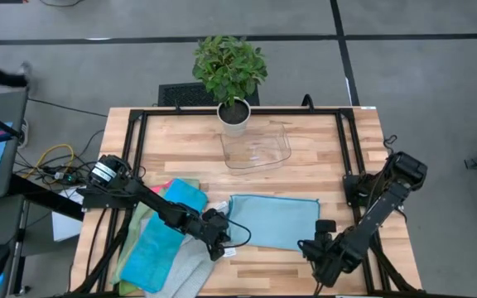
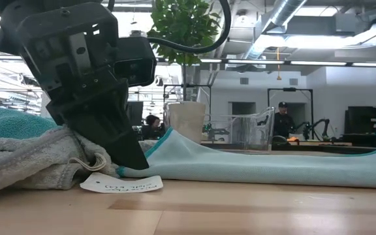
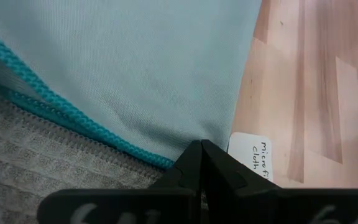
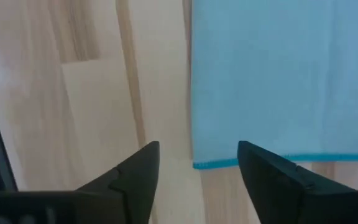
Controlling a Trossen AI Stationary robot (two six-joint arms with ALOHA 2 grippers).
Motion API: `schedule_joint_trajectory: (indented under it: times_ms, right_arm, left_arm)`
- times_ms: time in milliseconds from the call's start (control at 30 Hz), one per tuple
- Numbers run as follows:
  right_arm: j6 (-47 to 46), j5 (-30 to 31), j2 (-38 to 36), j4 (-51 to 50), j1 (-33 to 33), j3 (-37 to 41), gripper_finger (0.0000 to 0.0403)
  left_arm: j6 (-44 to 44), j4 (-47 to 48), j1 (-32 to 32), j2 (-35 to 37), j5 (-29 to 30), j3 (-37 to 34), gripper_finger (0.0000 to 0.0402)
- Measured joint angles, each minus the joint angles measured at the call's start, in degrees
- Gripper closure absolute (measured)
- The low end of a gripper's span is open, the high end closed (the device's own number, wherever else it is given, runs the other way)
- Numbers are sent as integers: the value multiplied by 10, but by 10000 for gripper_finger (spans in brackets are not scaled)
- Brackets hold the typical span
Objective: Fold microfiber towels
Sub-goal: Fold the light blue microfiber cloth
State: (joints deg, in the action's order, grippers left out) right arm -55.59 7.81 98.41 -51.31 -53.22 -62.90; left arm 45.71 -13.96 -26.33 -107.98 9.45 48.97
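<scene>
- A light towel (image 1: 273, 221) with teal edging lies folded in half on the table (image 1: 321, 141), near the front edge and between the two arms.
- Your left end effector (image 1: 219, 246) sits at the towel's near left corner. In the left wrist view its fingers (image 3: 199, 163) are pressed together at the teal hem, so it looks clenched on that corner, though the pinched cloth itself is hidden behind the fingertips.
- A white label (image 2: 121, 184) lies on the wood just beside that corner.
- A pile (image 1: 162, 244) of other towels, blue, grey, pink and green, lies to the left, under the left arm; the grey one touches the folded towel's corner.
- Your right end effector (image 1: 325, 246) hovers at the towel's near right corner, fingers (image 4: 135, 171) spread wide. The right wrist view shows the hem (image 4: 260, 162) between them, not yet gripped.
- A clear tray (image 1: 257, 149) and a potted plant (image 1: 232, 74) stand at the back, well apart from the work.
- Judged step: taking hold of the two near corners before the next fold; one fold is already made.
- Next move, as a judgement: lower the right end effector onto its corner and close it, then lift both corners together and carry them across to the far edge, keeping the grey towel from dragging along.
</scene>
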Motion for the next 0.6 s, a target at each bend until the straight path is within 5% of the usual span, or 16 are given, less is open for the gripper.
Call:
schedule_joint_trajectory:
  times_ms: [600]
  right_arm:
    - [-42,-39,-2,112,-4,104,173]
  left_arm:
    - [-3,0,0,0,9,0,401]
